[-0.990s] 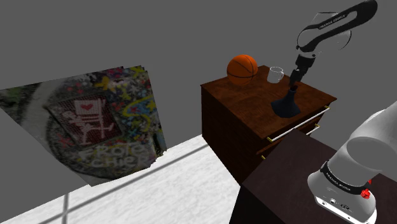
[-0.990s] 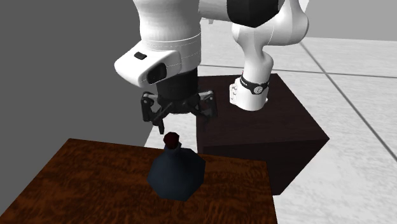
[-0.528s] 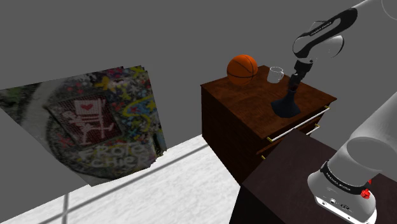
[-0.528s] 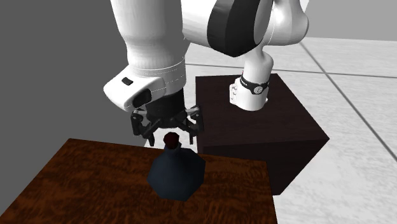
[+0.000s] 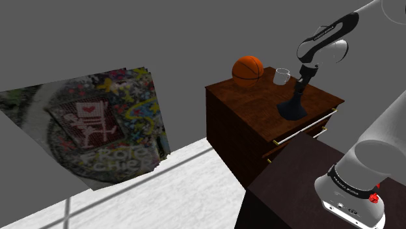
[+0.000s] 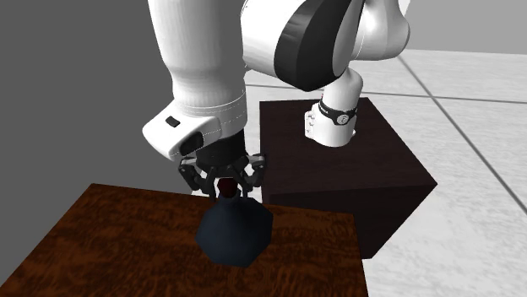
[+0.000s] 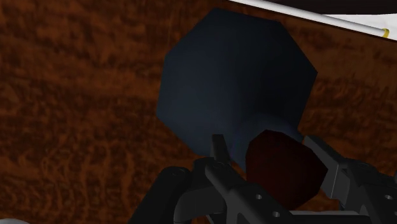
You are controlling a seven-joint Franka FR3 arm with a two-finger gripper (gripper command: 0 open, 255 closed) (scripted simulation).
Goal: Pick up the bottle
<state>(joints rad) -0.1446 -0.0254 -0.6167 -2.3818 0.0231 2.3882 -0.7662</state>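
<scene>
Now my gripper [image 6: 225,186] is open, 2 fingers beside the red stopper [image 7: 280,167] of the dark blue bottle [image 6: 235,232] on the wooden dresser [image 6: 101,245]. If I squeeze only the stopper, the bottle might slip or tip.

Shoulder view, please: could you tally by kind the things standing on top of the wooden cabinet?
basketball, orange: 1
glass cup, clear: 1
bottle, dark blue: 1
Total: 3 things on the cabinet
</scene>
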